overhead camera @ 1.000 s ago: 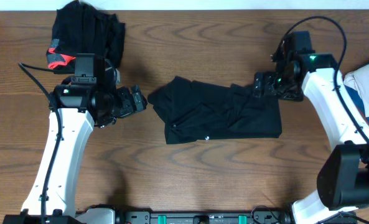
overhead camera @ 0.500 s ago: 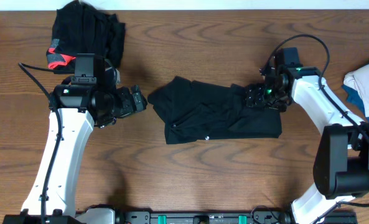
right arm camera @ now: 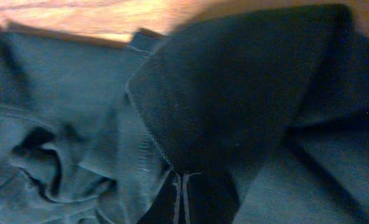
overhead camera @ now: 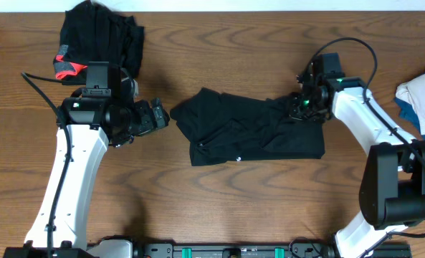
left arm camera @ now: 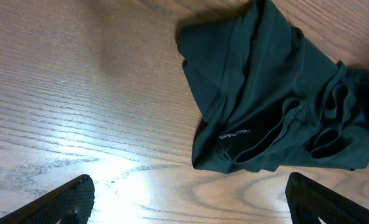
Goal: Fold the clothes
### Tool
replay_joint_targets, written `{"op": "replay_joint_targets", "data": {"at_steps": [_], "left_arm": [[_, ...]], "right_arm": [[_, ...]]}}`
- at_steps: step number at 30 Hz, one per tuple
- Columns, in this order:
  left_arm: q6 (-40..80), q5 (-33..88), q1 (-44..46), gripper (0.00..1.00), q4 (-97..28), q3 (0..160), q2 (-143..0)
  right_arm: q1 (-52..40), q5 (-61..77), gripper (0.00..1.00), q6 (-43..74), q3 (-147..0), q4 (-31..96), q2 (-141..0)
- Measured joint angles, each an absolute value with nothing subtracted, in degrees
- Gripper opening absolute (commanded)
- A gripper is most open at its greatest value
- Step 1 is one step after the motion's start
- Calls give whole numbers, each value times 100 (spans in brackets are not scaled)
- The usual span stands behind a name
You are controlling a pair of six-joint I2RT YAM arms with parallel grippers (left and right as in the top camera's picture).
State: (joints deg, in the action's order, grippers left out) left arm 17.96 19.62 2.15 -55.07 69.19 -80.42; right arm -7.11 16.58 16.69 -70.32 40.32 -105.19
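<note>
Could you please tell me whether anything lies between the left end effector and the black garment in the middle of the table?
Nothing visible does. Only bare wooden table separates the open left end effector from the near edge of the garment.

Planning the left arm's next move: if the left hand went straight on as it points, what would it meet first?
Probably the near edge of the crumpled black fabric garment lying mid-table. The open left hand points toward it across bare wooden table; it is well above the wood.
</note>
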Motion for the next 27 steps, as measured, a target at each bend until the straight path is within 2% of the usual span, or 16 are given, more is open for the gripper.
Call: {"op": "replay_joint_targets", "data": {"at_steps": [13,14,15,17,19,21,27], "left_arm": [[1796,1962,215,98,-5507,6919,-8042],[1796,1962,215,98,-5507,6919,-8042],[1796,1962,215,98,-5507,6919,-8042],[1796,1962,215,98,-5507,6919,-8042],[1796,1962,215,98,-5507,6919,-8042],[1796,1962,215,98,-5507,6919,-8042],[1796,1962,215,98,-5507,6919,-8042]], "right_arm": [[-1549,2086,3,2104,-7032,3452,-10519],[-1575,2115,10,2119,-7032,3426,-10519],[-1597,2139,22,2150,-7032,3402,-10519],[-1597,2185,64,2104,-7032,3380,-10519],[-1564,2211,82,2016,-7046,3426,-10519],[-1518,2217,87,1911,-7100,3544,-10521],[-1284,2200,90,1608,-7544,4254,-10521]]}}
